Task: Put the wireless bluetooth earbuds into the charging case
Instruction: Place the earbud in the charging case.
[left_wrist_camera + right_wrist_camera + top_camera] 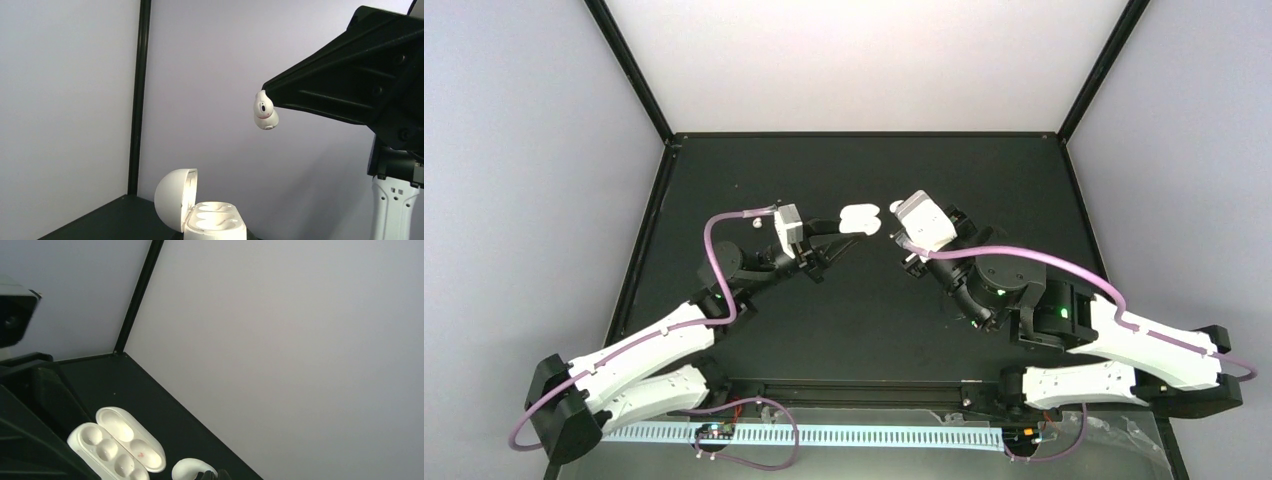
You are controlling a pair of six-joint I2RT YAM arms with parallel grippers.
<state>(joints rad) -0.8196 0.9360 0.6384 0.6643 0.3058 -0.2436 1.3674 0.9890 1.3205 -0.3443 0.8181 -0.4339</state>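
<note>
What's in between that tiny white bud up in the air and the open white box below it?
Nothing. In the left wrist view, only empty air separates the earbud from the open charging case.

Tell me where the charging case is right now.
In the top view the open charging case is held by the left gripper above the table near its middle, beside the right gripper, which holds an earbud.

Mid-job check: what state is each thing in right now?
charging case: open, lid up, both sockets look empty
earbud: in the air beside the case, pinched in the right end effector
right end effector: shut on the earbud
left end effector: shut on the case
</note>
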